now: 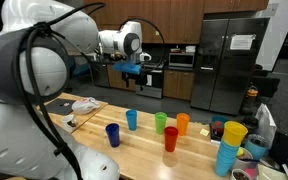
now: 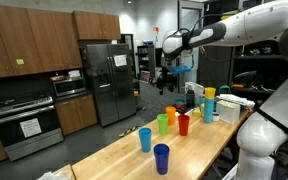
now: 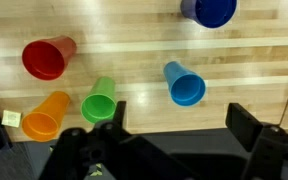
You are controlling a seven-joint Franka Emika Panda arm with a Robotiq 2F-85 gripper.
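end effector (image 1: pixel 134 69): spread wide, nothing held, high above counter (image 1: pixel 144 155)
below it: green cup (image 3: pixel 101 100), light-blue cup (image 3: pixel 185 86)
fridge note (image 1: pixel 242 42): unreadable

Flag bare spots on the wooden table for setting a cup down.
Wrist view, free: wooden tabletop between the red plastic cup and dark blue plastic cup; also right of the light blue plastic cup. Crowded: orange plastic cup and green plastic cup sit close.

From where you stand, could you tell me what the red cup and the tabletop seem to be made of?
The red cup looks like plastic, smooth and opaque: even colour, thin rim. The tabletop looks like wood, probably sealed: pale strips with grain.
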